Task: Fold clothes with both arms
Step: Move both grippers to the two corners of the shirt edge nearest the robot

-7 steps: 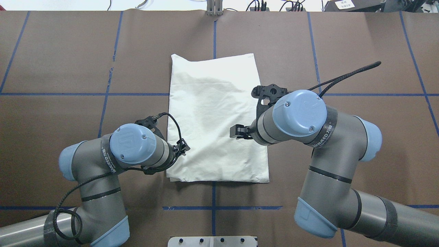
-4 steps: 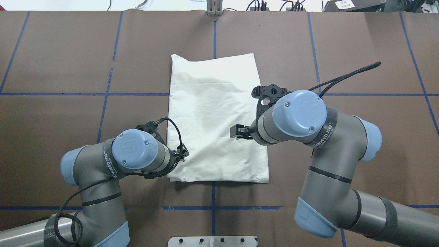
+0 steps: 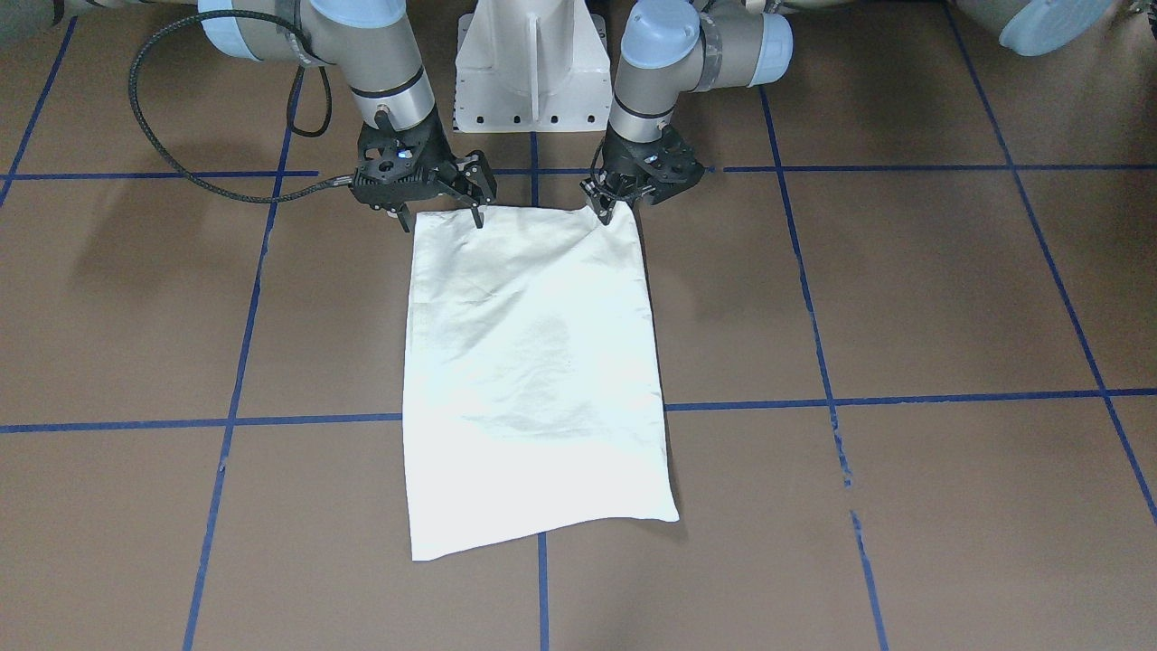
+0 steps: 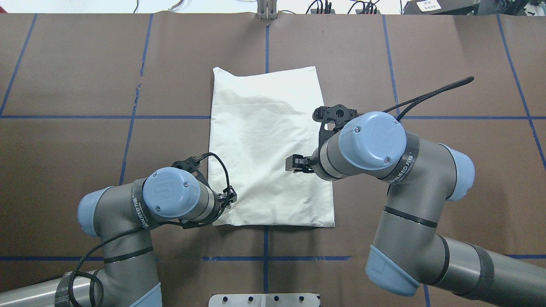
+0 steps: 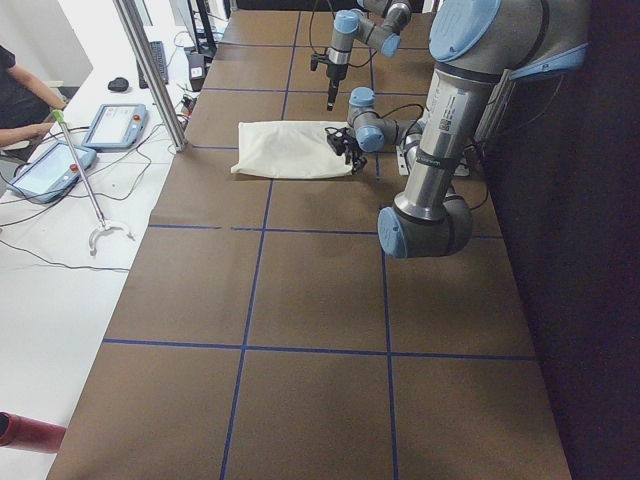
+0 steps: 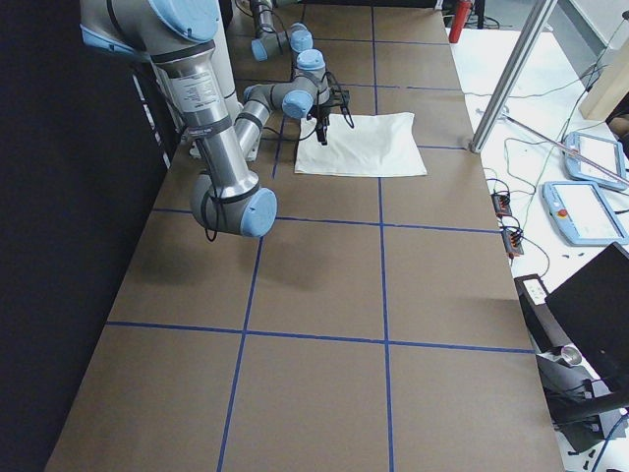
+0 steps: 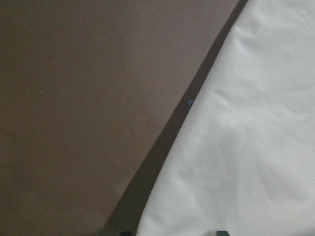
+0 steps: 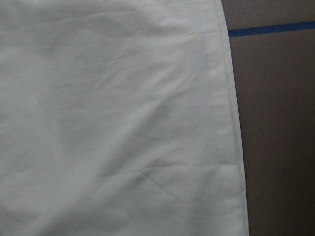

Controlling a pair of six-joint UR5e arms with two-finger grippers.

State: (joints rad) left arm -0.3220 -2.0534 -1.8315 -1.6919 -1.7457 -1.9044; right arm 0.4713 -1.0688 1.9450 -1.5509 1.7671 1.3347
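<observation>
on the brown table [image 3: 904, 298], at its middle, one cream-white shirt [image 3: 533, 362] lies folded into a flat rectangle, plain side up and lightly creased. two arms, the left arm [image 4: 128, 213] and the right arm [image 4: 409, 204], bend over its edge nearest the robot. each wears a black band [image 4: 404, 164] lettered something like "waueed". the right gripper [image 3: 440, 217] spreads its fingers wide over that edge. the left gripper [image 3: 610, 210] is at the corner, tips apart.

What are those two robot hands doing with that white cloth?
They are folding clothes. A cream-white shirt lies flat on the brown table as a narrow rectangle, plain side up. The left tool sits low and open at one corner of the edge nearest the robot. The right tool hangs open above the other end of that edge. Neither one is gripping the shirt yet.
</observation>
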